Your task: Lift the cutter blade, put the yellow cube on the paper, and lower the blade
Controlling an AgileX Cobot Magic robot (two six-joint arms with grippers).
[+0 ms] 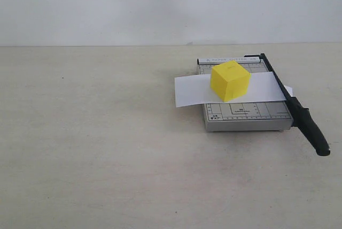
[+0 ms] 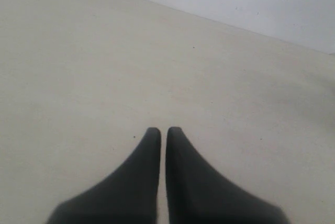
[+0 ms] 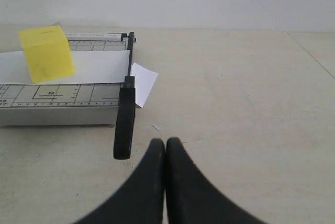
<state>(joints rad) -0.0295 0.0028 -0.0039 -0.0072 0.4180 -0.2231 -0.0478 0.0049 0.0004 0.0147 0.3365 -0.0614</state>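
The yellow cube (image 1: 230, 81) (image 3: 46, 53) rests on the white paper (image 1: 193, 90) (image 3: 97, 67), which lies across the grey cutter board (image 1: 246, 114) (image 3: 57, 101). The black cutter blade (image 1: 294, 106) (image 3: 125, 114) lies flat along the board's right edge, over the paper, with its thick handle sticking out past the front. No gripper shows in the exterior view. My right gripper (image 3: 166, 143) is shut and empty, above the table just beside the handle end. My left gripper (image 2: 160, 131) is shut and empty over bare table, with none of these things in its view.
The tabletop (image 1: 107, 149) is pale beige and runs back to a white wall (image 1: 160, 4). The paper's end (image 3: 143, 82) pokes out past the blade on the board's right side.
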